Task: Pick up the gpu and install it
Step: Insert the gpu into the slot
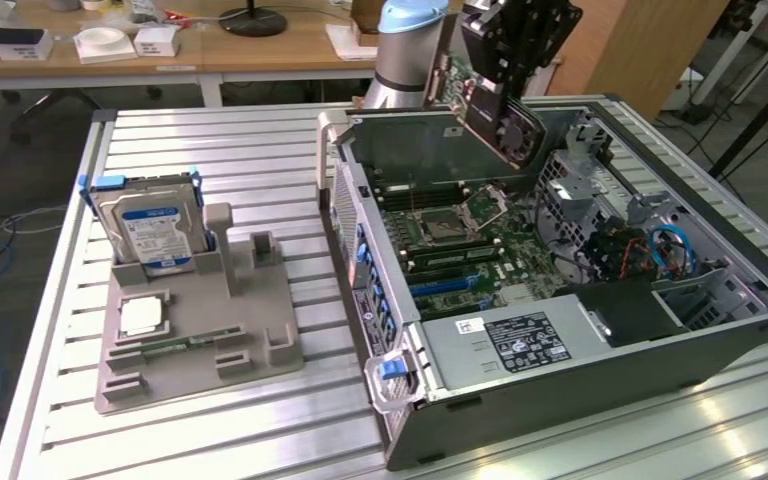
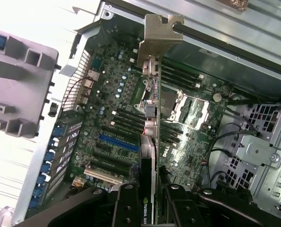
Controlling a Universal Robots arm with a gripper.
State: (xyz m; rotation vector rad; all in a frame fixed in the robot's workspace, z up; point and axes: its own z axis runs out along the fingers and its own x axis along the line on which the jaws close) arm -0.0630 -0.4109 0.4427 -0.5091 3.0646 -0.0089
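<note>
Fingers [image 2: 127, 209] of the gripper [image 1: 518, 75] clamp the gpu [image 1: 507, 125] between them, the card hanging tilted just below them above the motherboard [image 1: 471, 240] of the open computer case [image 1: 704, 340].

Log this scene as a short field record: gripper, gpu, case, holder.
gripper: gripper shut on the gpu, above the computer case
gpu: in the air over the motherboard, not yet seated
computer case: on its side, open
grey holder: hard drive upright, CPU chip flat, at the exterior view's left
</note>
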